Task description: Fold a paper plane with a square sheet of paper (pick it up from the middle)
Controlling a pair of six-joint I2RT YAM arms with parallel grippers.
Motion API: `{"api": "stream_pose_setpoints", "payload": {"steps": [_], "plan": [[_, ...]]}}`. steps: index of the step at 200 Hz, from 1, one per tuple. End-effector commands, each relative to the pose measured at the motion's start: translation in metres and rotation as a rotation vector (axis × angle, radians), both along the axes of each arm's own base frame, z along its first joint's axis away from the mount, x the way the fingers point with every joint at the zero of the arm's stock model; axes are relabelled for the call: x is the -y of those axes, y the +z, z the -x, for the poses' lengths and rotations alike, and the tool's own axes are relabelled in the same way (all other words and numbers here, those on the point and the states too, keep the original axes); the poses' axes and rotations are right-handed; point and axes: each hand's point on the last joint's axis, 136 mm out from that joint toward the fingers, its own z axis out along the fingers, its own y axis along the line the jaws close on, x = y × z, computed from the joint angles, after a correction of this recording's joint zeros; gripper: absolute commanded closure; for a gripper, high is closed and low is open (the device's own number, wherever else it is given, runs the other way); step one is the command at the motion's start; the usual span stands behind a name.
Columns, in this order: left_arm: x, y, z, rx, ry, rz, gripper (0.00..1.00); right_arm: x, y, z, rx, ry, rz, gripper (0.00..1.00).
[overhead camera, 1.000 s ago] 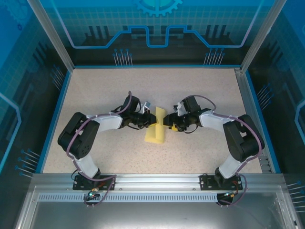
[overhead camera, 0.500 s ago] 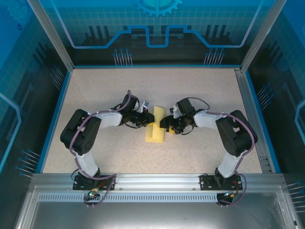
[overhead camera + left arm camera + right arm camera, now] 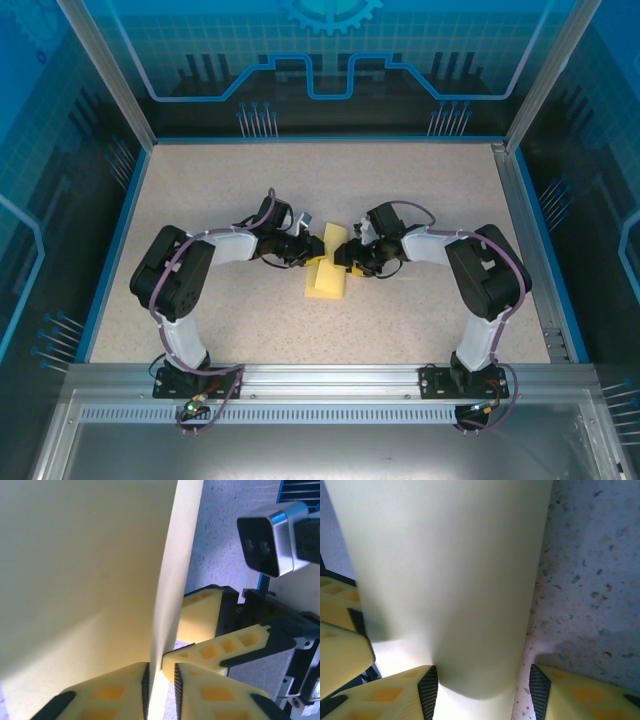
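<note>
The square sheet of paper point(image 3: 325, 281) is pale yellow and folded, lying mid-table with one flap point(image 3: 334, 240) standing up. My left gripper point(image 3: 313, 256) reaches it from the left and my right gripper point(image 3: 345, 259) from the right, tips almost meeting at the flap. In the left wrist view the paper point(image 3: 85, 575) runs edge-on between my left gripper's point(image 3: 161, 672) parted pads, lying against the left one. One finger of the right gripper point(image 3: 210, 654) pokes in there. In the right wrist view the curved paper point(image 3: 450, 580) sits between my right gripper's point(image 3: 483, 680) wide-apart jaws; bare table shows before the right pad.
The speckled table point(image 3: 220, 190) is ringed by a blue rim and a metal frame point(image 3: 525, 215). Both arms bend inward from their bases at the near edge. The right wrist's camera housing point(image 3: 265, 540) hangs close above the right gripper.
My left gripper's jaws have parted from being shut on the flap. The right gripper has crept a little leftward toward the paper, and its jaws have narrowed slightly.
</note>
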Motion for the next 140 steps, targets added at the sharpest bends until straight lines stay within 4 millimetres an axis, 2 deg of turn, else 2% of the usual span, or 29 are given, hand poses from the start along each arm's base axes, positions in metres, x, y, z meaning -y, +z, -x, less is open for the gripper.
{"api": "stream_pose_setpoints", "payload": {"steps": [1, 21, 45, 77, 140], "plan": [[-0.011, 0.017, -0.002, 0.032, 0.008, -0.054, 0.62, -0.006, 0.001, 0.0, 0.005, 0.027, 0.026, 0.45], [-0.026, 0.022, 0.001, 0.051, 0.049, -0.137, 0.57, -0.006, -0.001, 0.002, 0.0, 0.041, 0.062, 0.44], [-0.049, 0.023, 0.004, 0.066, 0.124, -0.254, 0.57, -0.01, -0.002, 0.003, -0.006, 0.062, 0.107, 0.41], [-0.07, 0.026, 0.008, 0.09, 0.215, -0.313, 0.62, -0.013, -0.005, 0.005, -0.016, 0.094, 0.19, 0.38], [-0.074, 0.033, 0.009, 0.115, 0.235, -0.292, 0.64, -0.008, -0.005, 0.002, -0.023, 0.142, 0.294, 0.35]]}}
